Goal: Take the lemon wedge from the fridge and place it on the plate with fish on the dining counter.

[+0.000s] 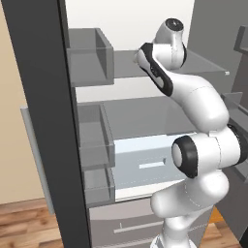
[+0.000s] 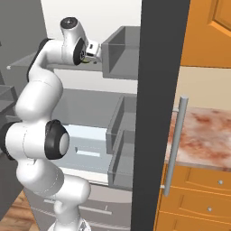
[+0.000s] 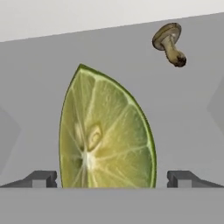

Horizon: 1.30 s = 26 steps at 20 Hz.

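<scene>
With both fridge doors swung wide, the white arm reaches onto the upper grey shelf of the white interior, and the gripper stands with its jaws spread wide and released, one dark tip on each side of the lemon wedge. Lying flat on that shelf, the yellow-green wedge sits between the tips and close before the hand, while a small brown mushroom rests farther back and to the right, well apart from it. At the right of the right base view, beyond the door's bar handle, a corner of the marbled table tops orange cabinets.
</scene>
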Tool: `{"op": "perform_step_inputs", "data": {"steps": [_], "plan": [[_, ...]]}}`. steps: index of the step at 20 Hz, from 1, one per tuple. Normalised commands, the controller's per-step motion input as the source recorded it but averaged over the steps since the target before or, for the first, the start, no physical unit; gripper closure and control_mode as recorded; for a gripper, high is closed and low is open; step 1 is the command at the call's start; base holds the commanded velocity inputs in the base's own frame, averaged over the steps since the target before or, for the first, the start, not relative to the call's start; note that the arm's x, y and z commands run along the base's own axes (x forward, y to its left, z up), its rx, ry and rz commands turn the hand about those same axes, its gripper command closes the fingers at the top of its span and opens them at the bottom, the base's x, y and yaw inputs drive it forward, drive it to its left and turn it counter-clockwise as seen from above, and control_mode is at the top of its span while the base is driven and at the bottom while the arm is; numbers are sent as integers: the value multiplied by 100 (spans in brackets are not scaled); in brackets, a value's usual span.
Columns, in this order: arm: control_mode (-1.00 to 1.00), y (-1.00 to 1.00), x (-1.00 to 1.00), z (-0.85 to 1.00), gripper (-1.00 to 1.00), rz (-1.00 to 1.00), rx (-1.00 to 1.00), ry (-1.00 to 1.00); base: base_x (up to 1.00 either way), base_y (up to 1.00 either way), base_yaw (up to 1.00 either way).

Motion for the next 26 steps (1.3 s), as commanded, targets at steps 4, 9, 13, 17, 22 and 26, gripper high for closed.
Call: {"op": "perform_step_inputs", "data": {"steps": [4, 9, 13, 17, 22, 26], "plan": [[-100, 0, 16, -59, -100, -2, 13, -1, 0, 0, 0], [-100, 5, 59, -38, -100, 0, 3, -1, 0, 0, 0], [-100, 8, 34, -28, 100, -2, 0, -3, 0, 0, 0], [-100, 0, 4, 0, 100, -1, 0, 0, 0, 0, 0], [-100, 0, -46, 0, 100, 0, 1, -3, 0, 0, 0], [-100, 15, -100, 16, 100, 0, 0, -14, 0, 0, 0]]}}
